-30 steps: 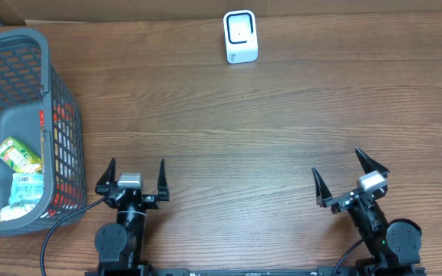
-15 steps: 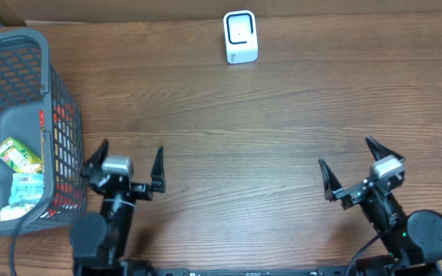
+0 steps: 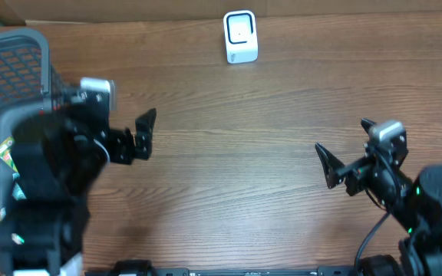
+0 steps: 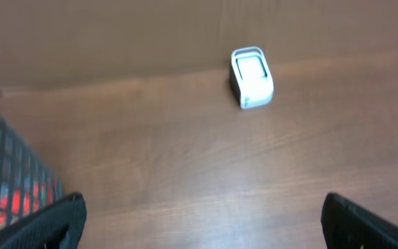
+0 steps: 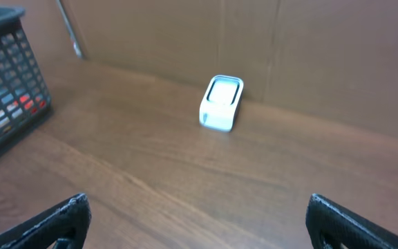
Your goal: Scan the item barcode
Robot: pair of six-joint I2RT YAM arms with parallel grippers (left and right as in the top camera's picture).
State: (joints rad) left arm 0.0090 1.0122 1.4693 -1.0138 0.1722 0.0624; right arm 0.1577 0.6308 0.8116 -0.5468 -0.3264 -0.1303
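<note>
Brown wooden surface (image 3: 229,115) carries a white scanner (image 3: 240,36) at twelve o'clock and a grey mesh basket (image 3: 23,40) at nine o'clock, with the goods to scan, a green packet (image 3: 3,150) among them, inside it. Left claw (image 4: 202,211) hovers beside the basket and right claw (image 3: 341,136) at four o'clock, both spread wide and empty. Judging from that, nothing is done: one packet must be lifted out and presented to the scanner.

Dark wood-grain desk (image 3: 244,138) across the whole view; a small white scanner (image 3: 240,36) sits upright on it at the far edge, near the middle. Over on the left edge stands a grey mesh basket (image 3: 10,73), well apart from the scanner.
</note>
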